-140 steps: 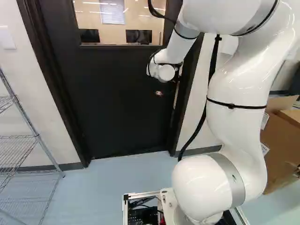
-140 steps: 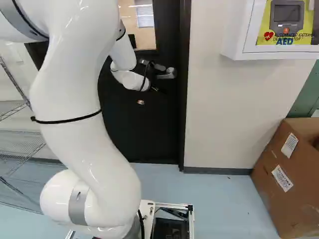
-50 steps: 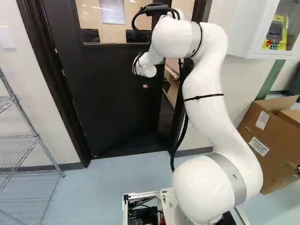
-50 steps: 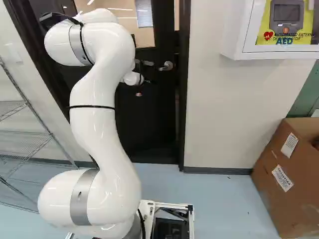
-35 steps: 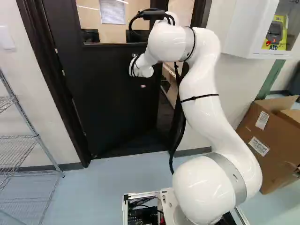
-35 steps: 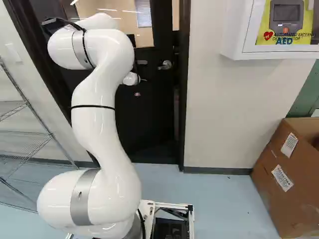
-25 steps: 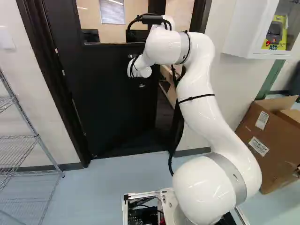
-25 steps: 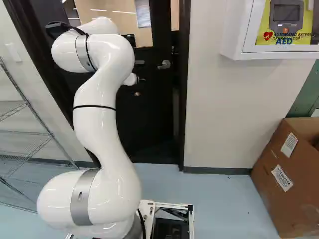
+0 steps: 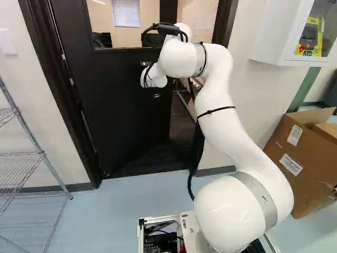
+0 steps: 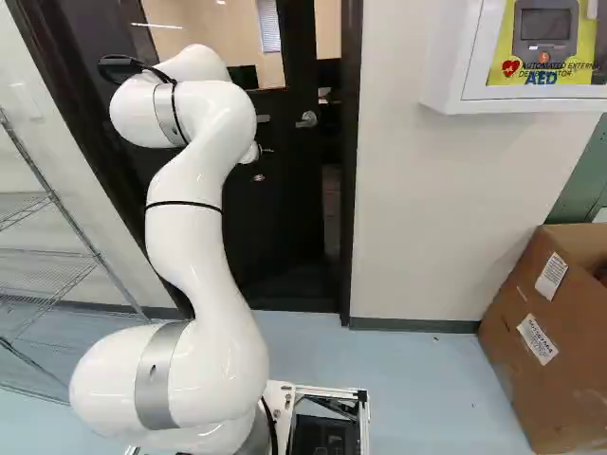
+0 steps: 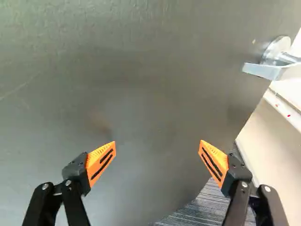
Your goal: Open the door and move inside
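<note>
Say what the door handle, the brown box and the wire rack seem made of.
Door handle: probably metal, smooth, by its silvery shine. Brown box: cardboard, matte, by its folded flaps. Wire rack: likely metal, by its thin shiny rods; any plating is a guess.

Black door (image 9: 121, 116) with glass window (image 9: 150, 29) and silver lever handle (image 11: 263, 71), upright, partly open, its free edge swung inward
</note>
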You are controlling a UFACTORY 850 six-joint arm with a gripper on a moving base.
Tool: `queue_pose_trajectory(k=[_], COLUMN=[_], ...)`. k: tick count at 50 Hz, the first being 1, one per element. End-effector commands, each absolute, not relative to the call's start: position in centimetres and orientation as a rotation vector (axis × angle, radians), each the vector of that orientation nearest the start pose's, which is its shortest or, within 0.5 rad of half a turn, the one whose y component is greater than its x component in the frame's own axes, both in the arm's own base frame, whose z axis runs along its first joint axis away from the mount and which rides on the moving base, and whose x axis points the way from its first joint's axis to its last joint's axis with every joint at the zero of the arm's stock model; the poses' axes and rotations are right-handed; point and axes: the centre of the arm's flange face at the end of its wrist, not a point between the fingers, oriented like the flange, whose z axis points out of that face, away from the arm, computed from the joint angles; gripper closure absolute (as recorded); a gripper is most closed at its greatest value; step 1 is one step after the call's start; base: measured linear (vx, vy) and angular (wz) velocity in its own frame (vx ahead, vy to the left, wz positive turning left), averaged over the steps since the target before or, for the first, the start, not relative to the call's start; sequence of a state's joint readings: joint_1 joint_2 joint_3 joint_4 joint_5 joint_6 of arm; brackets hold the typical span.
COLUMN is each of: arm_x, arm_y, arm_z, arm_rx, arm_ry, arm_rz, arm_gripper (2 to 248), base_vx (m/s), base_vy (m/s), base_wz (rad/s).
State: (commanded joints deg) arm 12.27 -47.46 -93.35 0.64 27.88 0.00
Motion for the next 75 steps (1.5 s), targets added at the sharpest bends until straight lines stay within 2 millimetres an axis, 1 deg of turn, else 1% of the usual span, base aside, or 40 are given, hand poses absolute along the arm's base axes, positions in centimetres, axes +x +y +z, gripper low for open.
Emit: queue_pose_trajectory(k=[8,23,75], arm_x=[76.0,73.4,64.0], arm_y=[16.5,15.6,10.5], arm_z=[41.5,42.1,43.9], arm_rx=[-2.409,-2.439,-2.536], arm_ry=[-0.242,-0.240,-0.190], arm_rz=[-1.792,-1.760,-1.684], arm_gripper=[3,3,3], base_vx=[0.000,0.000,0.000], base_vy=[0.000,0.000,0.000], base_wz=[0.000,0.000,0.000])
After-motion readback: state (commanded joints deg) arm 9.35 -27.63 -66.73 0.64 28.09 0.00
